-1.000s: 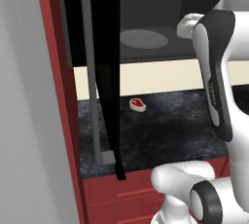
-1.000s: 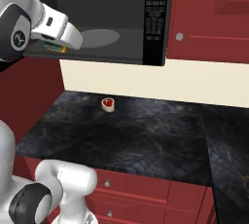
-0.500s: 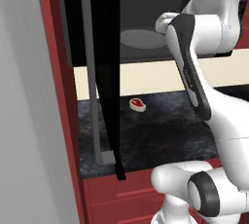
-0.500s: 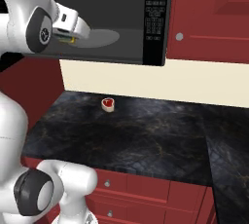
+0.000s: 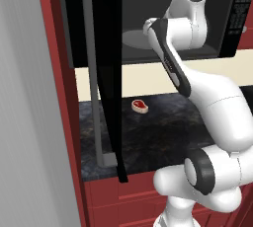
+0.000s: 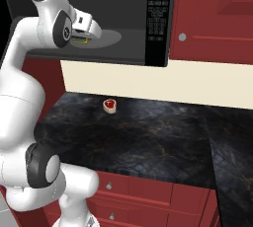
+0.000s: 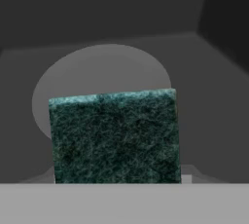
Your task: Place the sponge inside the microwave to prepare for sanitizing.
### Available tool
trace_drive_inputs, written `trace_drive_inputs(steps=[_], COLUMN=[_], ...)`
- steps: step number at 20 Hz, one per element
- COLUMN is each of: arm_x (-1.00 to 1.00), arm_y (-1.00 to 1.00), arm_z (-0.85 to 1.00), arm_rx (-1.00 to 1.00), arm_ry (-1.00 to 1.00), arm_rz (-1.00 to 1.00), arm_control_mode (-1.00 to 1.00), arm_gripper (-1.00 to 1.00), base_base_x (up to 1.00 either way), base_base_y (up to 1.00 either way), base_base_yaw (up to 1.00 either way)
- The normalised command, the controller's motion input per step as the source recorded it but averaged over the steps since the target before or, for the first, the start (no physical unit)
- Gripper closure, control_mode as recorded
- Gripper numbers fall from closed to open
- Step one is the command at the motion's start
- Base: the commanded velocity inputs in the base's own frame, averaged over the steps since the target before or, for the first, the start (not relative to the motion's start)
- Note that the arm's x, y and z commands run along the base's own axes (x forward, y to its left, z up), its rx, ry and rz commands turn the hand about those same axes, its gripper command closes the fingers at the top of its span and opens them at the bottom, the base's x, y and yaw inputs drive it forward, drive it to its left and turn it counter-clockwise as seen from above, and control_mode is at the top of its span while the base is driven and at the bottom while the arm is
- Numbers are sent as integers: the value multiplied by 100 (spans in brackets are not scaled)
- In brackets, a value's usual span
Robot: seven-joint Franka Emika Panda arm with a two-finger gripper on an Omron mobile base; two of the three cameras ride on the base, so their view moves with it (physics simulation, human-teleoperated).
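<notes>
One sponge [image 7: 114, 138] sits pinched in the gripper [image 6: 84, 37], its dark green face turned toward the hand camera and a sliver of yellow showing from the right base view. The gripper reaches into the one microwave [image 6: 158, 23] through its open door [image 5: 106, 73] — the single round turntable [image 7: 102, 77] lies just beyond and below the sponge. Well below the gripper, one red-and-white steak piece [image 6: 109, 105] rests on the dark counter [image 6: 148, 142].

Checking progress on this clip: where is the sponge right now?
The sponge is held in the gripper at the mouth of the open microwave, just above the near edge of its turntable.
</notes>
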Motion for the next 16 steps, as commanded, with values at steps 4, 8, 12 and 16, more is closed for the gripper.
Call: trace_drive_inputs(steps=[4, 8, 12, 16], arm_x=[100, 96, 78, 57], arm_y=[0, 0, 0, 0], arm_z=[0, -7, -22, -46], arm_rx=[-2, -2, 0, 0], arm_ry=[26, 21, 7, 0], arm_rz=[4, 0, 0, 0], arm_control_mode=[-100, -100, -100, -100], arm_gripper=[100, 100, 100, 100], base_base_x=[0, 0, 0, 0], base_base_y=[0, 0, 0, 0], base_base_yaw=[0, 0, 0, 0])
